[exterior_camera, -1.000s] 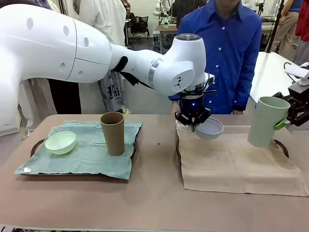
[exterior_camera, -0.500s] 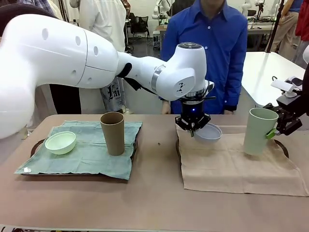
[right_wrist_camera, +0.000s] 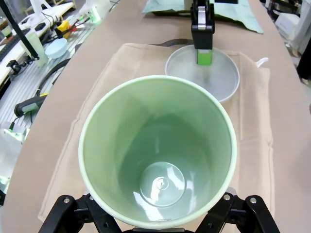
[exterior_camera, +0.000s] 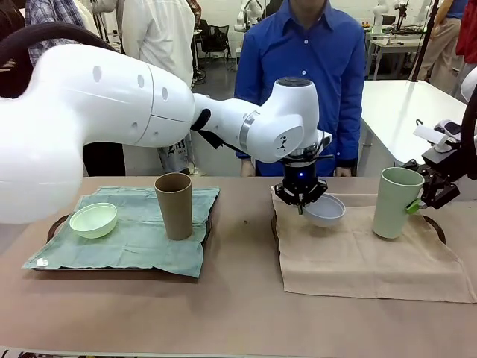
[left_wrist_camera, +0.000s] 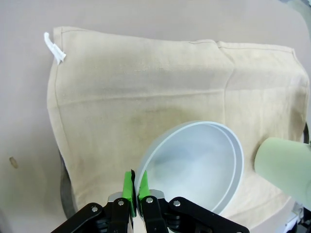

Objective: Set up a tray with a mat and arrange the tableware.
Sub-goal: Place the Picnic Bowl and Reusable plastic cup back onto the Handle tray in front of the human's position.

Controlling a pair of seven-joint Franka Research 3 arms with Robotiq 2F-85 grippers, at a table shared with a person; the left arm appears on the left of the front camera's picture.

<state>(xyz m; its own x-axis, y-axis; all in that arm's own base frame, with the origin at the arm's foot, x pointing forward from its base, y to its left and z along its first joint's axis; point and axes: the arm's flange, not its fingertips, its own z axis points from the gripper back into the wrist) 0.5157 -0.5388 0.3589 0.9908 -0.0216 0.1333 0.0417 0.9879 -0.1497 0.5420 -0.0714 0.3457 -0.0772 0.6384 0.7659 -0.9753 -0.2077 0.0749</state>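
Note:
My left gripper point(exterior_camera: 302, 200) is shut on the rim of the white bowl point(exterior_camera: 326, 210), holding it tilted just over the back left part of the beige mat point(exterior_camera: 358, 257) on the right tray point(exterior_camera: 437, 228). In the left wrist view the green pads point(left_wrist_camera: 128, 188) pinch the bowl point(left_wrist_camera: 194, 165) at its edge. My right gripper point(exterior_camera: 419, 200) grips the tall pale green cup point(exterior_camera: 395, 203) upright, with its base at or just above the mat's back right. In the right wrist view that cup point(right_wrist_camera: 158, 160) sits between the jaws.
The left tray point(exterior_camera: 54, 225) carries a green mat point(exterior_camera: 134, 239) with a pale green bowl point(exterior_camera: 93, 220) and a tall brown cup point(exterior_camera: 173, 206). A person in a blue shirt point(exterior_camera: 305, 67) stands at the far edge. Bare tabletop point(exterior_camera: 238, 313) lies in front.
The right gripper has carried the pale green cup left and down and set it upright over the mat. The left gripper has lowered the white bowl slightly.

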